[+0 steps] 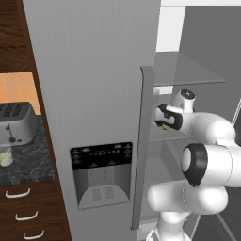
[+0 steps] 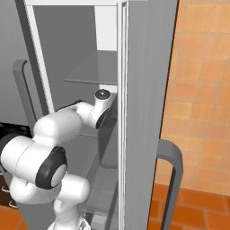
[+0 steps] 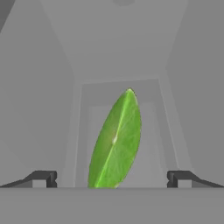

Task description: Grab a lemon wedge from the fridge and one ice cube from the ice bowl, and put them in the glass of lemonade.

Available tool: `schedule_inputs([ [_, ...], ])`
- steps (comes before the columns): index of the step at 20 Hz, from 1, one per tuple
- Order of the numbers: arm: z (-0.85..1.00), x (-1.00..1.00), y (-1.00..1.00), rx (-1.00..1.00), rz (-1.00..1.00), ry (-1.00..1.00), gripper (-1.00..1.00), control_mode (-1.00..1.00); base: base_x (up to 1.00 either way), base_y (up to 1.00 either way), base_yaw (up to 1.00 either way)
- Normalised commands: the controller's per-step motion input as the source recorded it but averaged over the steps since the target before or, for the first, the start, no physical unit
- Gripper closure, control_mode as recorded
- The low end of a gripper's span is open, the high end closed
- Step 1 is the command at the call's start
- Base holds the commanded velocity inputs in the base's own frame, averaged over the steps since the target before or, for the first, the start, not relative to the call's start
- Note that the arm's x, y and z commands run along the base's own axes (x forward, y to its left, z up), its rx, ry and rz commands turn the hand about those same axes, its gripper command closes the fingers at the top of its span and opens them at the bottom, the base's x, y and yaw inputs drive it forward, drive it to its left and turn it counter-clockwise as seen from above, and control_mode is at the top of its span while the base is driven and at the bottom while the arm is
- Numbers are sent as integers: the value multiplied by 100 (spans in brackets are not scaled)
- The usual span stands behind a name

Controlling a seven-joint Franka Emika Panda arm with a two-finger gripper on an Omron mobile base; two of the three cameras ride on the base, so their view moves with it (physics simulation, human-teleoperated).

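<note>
Lemon wedge (image 3: 116, 142), green-yellow and leaf-shaped from the hand view, stands on edge on the pale grey floor of a shelf inside the fridge (image 1: 94, 84), leaning slightly to one side. In the left base view, going from the left, dark wood cabinets (image 1: 12, 33) frame an orange tiled wall, and a dark marbled counter (image 1: 26, 162) carries a steel toaster (image 1: 16, 123) with the glass of lemonade (image 1: 5, 154) just in front of it at the picture's edge. Drawers with pale curved handles (image 1: 18, 193) sit below the counter. Next comes the fridge's closed grey door with its black dispenser panel (image 1: 101, 155) and a long vertical handle (image 1: 143, 146). Right of that the other door stands open, showing glass shelves (image 1: 186, 70), and the white arm reaches in at mid height. A small speck of yellow-green, the wedge, shows just under the hand there. The right base view shows the orange tiled wall and floor beyond the open door.

The gripper (image 3: 111, 178) is spread wide, its two dark fingertips (image 3: 41, 178) well apart on either side of the wedge, which rises between them without touching either. Nothing is held.
</note>
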Motion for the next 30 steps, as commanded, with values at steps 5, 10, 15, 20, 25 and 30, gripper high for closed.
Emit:
schedule_inputs([
  [5, 0, 23, -10, 0, -3, 0, -100, -100, 0, 0, 0],
  [10, -7, 11, 0, 0, -1, 2, -100, -100, 0, 0, 0],
  [15, -14, 7, 0, 0, -2, 3, -100, -100, 0, 0, 0],
  [20, -22, 0, 0, 0, -2, 0, -100, -100, 0, 0, 0],
  [25, -22, 0, 0, 0, 0, 0, -100, -100, 0, 0, 0],
  [30, -15, 1, 0, 0, 0, 0, -100, -100, 0, 0, 0],
])
